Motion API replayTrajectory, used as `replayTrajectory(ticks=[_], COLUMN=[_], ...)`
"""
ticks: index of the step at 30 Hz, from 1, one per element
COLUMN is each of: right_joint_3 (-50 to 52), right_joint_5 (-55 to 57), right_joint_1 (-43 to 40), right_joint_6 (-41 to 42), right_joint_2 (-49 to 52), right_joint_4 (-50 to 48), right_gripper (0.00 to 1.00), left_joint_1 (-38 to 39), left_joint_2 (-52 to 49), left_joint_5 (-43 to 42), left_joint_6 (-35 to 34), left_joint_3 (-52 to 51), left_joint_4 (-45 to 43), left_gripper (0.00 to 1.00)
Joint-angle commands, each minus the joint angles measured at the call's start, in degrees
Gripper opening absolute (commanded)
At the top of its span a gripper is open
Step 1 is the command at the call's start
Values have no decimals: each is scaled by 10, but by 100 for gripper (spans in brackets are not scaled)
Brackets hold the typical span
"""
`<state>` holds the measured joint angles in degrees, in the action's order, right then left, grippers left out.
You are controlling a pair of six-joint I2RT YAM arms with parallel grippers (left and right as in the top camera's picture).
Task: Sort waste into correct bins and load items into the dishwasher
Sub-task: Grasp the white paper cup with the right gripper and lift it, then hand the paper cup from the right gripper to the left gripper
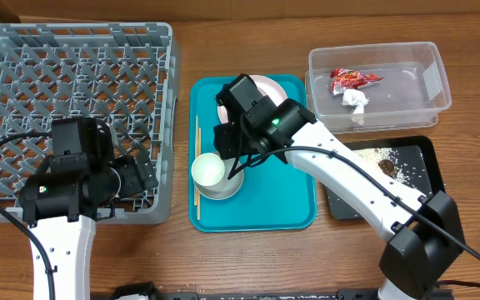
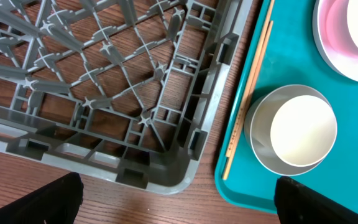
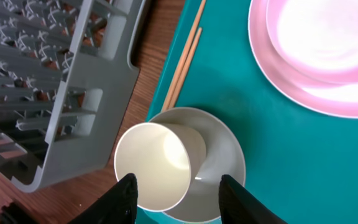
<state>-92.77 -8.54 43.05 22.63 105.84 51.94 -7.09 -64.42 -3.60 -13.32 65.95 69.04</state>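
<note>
Now the right claw (image 3: pixel 182 200) hangs partly open astride the cup (image 3: pixel 151 163), which lies tilted in a bowl (image 3: pixel 225 158) on the teal tray (image 3: pixel 278 149). The left claw (image 2: pixel 179 202) gapes wide, empty, by the rack (image 2: pixel 104 81) corner.

A grey plastic lattice dish rack (image 1: pixel 73 75) fills the left of the wooden desk (image 1: pixel 240 258). Beside it, a teal rectangular tray (image 1: pixel 282 200) carries thin wooden chopsticks (image 1: pixel 197 162), a white cup (image 1: pixel 208 170) sitting in a small white bowl (image 1: pixel 222 192), and a pale pink round plate (image 1: pixel 269 86) half hidden by the right arm (image 1: pixel 340 167). A clear rectangular plastic tub (image 1: pixel 436 83) holds a crinkled red wrapper (image 1: pixel 352 79) and a crumpled white tissue (image 1: pixel 356 100). A shallow black tray (image 1: pixel 430 150) holds white rice grains (image 1: pixel 382 154) and a brown scrap (image 1: pixel 387 167).
</note>
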Motion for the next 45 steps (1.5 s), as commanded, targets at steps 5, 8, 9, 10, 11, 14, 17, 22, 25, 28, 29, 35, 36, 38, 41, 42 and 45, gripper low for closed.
replayTrajectory(ticks=[5,8,9,10,11,14,17,22,25,28,29,35,36,38,41,42,45], right_joint_3=[-1,-1,-1,-1,-1,-2,-12,-25,-26,-26,-26,-12,-11,-10,-10,-10,-10], right_joint_5=[25,25,25,25,25,25,28,34,33,3,-17,-240,-275,-329,-392,-405,-455], right_joint_1=[26,26,26,26,26,26,16,-30,-71,-127,-148,-278,-295,-322,-348,-351,-355], right_joint_6=[1,2,2,2,1,1,1,1,1,1,-2,-63,-79,-103,-133,-138,-143], right_joint_2=[69,102,113,119,123,122,95,17,-30,-63,-68,-67,-66,-64,-63,-62,-61], right_joint_4=[1,14,19,21,23,26,29,47,67,90,95,104,105,110,118,119,120], right_gripper=[40,33,33,31,25,9,4,4,4,4,4,4,4,4,4,4,4], left_joint_1=[4,4,4,4,4,4,4,4,4,4,4,35,46,71,107,116,149], left_joint_2=[-1,-1,-1,-1,-1,-1,-1,-1,-1,-2,-3,-35,-46,-65,-93,-101,-118], left_joint_5=[6,6,6,6,6,6,6,-8,-36,-95,-115,-289,-317,-367,-456,-475,-507], left_joint_6=[9,9,9,9,9,9,9,9,9,9,10,16,16,29,58,59,58], left_joint_3=[7,7,7,7,7,7,7,7,7,7,7,7,7,7,7,7,7], left_joint_4=[0,0,0,0,-1,-1,-1,-2,-12,-37,-48,-140,-160,-196,-261,-281,-342], left_gripper=[100,100,100,100,100,100,100,100,99,99,99,97,97,98,97,97,97])
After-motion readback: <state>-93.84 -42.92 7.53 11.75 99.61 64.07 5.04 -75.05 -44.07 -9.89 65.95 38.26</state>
